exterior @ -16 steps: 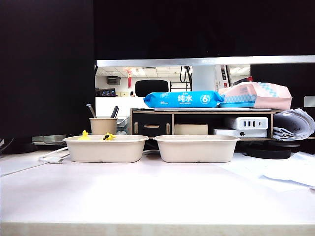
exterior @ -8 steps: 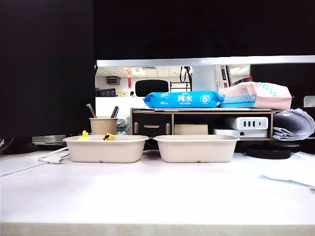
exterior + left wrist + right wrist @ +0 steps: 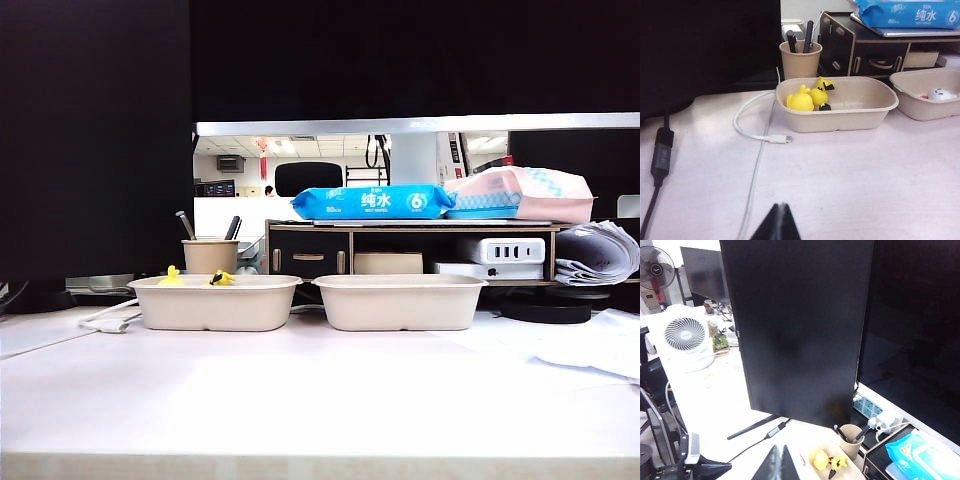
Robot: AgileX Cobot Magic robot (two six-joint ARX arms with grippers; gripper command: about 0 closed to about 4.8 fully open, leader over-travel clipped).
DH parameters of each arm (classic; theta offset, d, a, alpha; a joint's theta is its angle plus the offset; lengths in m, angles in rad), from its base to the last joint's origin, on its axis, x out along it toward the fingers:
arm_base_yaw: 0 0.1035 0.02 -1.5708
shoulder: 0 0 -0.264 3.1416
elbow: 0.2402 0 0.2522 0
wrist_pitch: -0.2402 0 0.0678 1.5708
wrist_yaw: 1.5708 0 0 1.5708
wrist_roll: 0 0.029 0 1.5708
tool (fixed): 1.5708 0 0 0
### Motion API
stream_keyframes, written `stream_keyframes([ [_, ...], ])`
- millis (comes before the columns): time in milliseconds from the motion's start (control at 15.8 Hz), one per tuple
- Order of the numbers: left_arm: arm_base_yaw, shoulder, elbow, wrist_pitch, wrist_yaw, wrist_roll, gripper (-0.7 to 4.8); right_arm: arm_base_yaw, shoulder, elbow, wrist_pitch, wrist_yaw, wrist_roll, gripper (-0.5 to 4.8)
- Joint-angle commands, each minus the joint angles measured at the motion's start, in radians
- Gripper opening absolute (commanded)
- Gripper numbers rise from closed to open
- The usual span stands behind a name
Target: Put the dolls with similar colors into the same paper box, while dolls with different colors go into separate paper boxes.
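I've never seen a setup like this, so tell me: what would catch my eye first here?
Probably the two bright yellow dolls huddled at one end of the left paper box, in front of the pen cup. Next, the blue wet-wipes pack on the dark shelf behind the boxes. The shut left gripper and right gripper hang apart from everything.

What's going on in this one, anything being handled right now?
Nothing is held. The yellow duck and the yellow bird sit in the left paper box; a white doll lies in the right paper box. The left tool is shut, low over the table, and the right tool is shut, raised high above the desk.
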Motion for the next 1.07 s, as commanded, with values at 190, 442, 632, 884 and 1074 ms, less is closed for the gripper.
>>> stream_keyframes([
  [190,0.0,0.0,0.0,0.009,0.004,-0.003,-0.05,-0.003,-0.002,0.004,0.033,0.002,-0.015,-0.05],
  [442,0.0,0.0,0.0,0.009,0.004,-0.003,-0.05,-0.15,-0.009,-0.001,0.097,0.069,-0.034,-0.06],
  [632,-0.001,0.0,0.0,0.009,0.004,-0.003,-0.05,-0.459,-0.107,-0.183,0.154,0.045,-0.004,-0.06],
  [884,0.0,0.0,0.0,0.009,0.004,-0.003,-0.05,-0.692,-0.423,-0.811,0.588,0.134,-0.004,-0.06],
  [1074,0.0,0.0,0.001,0.009,0.005,-0.003,-0.05,-0.769,-0.703,-1.296,0.758,0.18,0.042,-0.06],
])
